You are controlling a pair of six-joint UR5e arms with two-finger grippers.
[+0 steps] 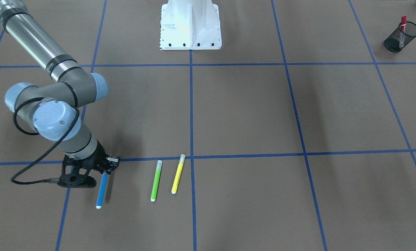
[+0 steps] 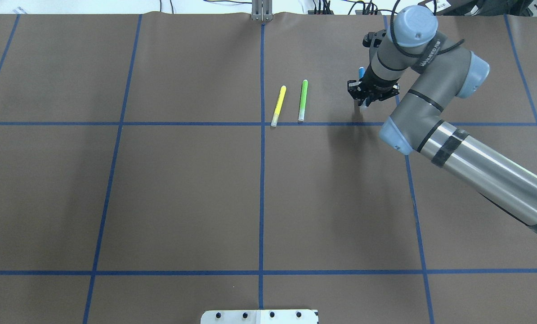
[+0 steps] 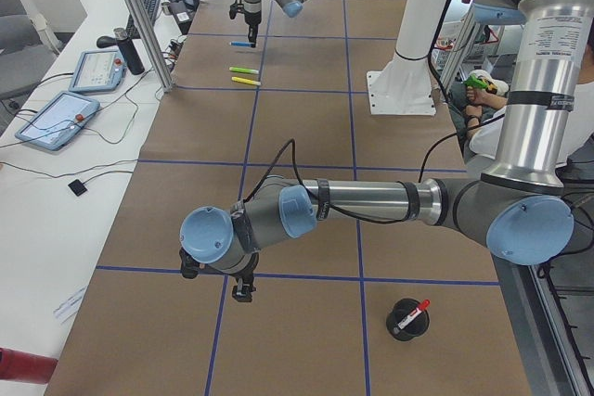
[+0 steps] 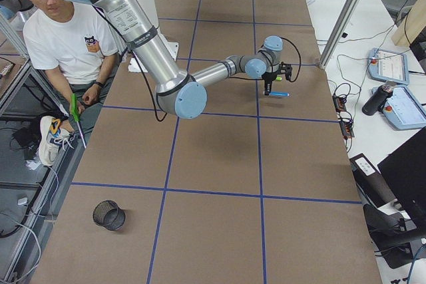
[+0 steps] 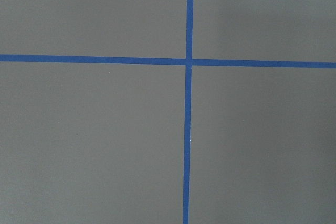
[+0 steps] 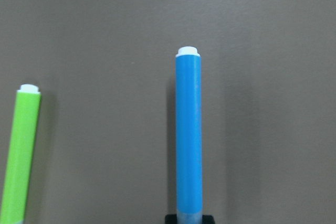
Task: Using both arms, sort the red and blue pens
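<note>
The blue pen [image 1: 101, 191] [image 6: 189, 135] is held just above the brown table at its operators' side, a blue barrel with a white end. My right gripper [image 1: 106, 170] [image 2: 361, 96] stands over its clear-cap end, shut on it; a black finger tip shows at the cap in the right wrist view. The red pen [image 1: 402, 26] [image 3: 416, 311] stands in a black mesh cup [image 1: 408, 40]. My left gripper [image 3: 243, 290] hangs low over the table near that cup; I cannot tell whether it is open or shut. The left wrist view holds only tape lines.
A green marker [image 1: 155, 181] [image 6: 20, 156] and a yellow marker [image 1: 177, 174] lie side by side just beside the blue pen. A second mesh cup [image 4: 108, 214] stands empty at the table's right end. The white robot base [image 1: 190, 24] is at mid-table. A seated person [image 4: 66, 38] is beside the table.
</note>
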